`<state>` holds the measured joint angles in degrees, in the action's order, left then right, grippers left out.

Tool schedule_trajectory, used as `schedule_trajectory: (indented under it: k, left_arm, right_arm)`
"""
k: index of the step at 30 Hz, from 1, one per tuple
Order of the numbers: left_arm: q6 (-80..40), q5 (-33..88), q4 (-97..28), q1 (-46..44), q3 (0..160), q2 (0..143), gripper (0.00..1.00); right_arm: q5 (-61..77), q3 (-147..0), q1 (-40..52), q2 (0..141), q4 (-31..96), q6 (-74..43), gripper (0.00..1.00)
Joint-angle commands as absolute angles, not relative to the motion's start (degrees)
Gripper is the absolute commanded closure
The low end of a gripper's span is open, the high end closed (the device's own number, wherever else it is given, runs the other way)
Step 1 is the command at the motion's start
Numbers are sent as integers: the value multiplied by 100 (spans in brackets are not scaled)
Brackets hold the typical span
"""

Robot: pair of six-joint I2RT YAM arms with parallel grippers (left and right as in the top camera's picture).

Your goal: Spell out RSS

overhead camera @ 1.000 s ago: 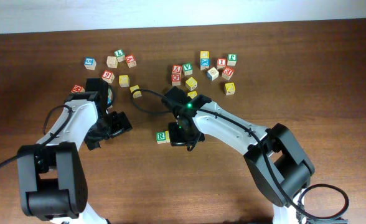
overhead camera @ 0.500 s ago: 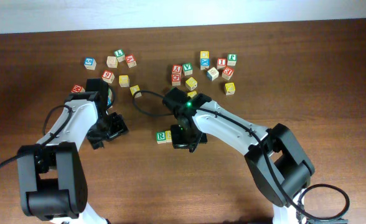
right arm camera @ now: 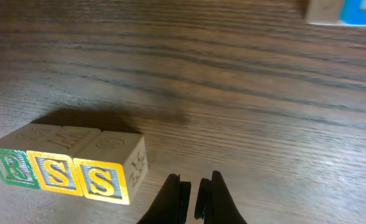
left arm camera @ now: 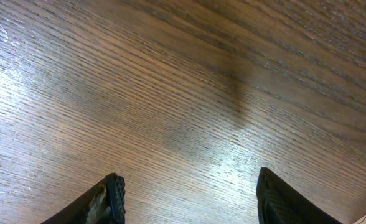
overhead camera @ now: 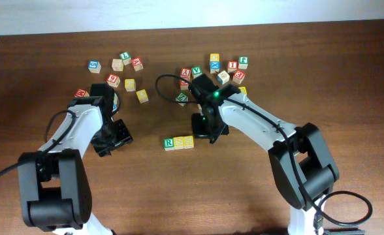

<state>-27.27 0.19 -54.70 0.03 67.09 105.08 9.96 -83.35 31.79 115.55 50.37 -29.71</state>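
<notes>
- The R block [right arm camera: 10, 167], first S block [right arm camera: 55, 173] and second S block [right arm camera: 102, 180] lie in one straight row on the wooden table [overhead camera: 244, 189], each touching the next and reading RSS. The word looks complete.
- In the overhead view the row sits near the table's middle, at about 8 o'clock from the right gripper [right arm camera: 191, 188] and near it but not touching.
- The R is green on a pale face with a green border. Both S letters are yellow on yellow-bordered faces. The sides are bare wood with embossed marks.
- These look like small wooden cubes, so probably light, rigid and not fragile. Their flat faces should grip well, though a sideways nudge would likely skew the whole line.
- With no gaps between neighbours, the best hold is across a block's front and back faces, not its touching sides.
- The right gripper's fingers are drawn together with nothing between them.
- The left gripper [left arm camera: 192, 196], at 9 o'clock from the row and well apart from it, has its fingers spread over bare wood.
- Loose letter blocks [overhead camera: 196, 72] lie scattered from 10 to 1 o'clock of the row.
</notes>
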Motion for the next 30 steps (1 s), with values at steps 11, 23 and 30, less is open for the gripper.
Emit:
schedule_trajectory:
  k: [11,23,30]
  left_arm:
    - [-2738,19,-5476,19,6737,10575,38]
    - [-2738,19,-5476,19,6737,10575,38]
    - [-2735,19,-5476,19,6737,10575,37]
  right_arm:
    - [1293,-7970,3459,11526,4512,-3203,96]
    - [1378,-7970,3564,11598,4517,-3352,96]
    - [1474,-7970,3564,11598,4510,-3352,96]
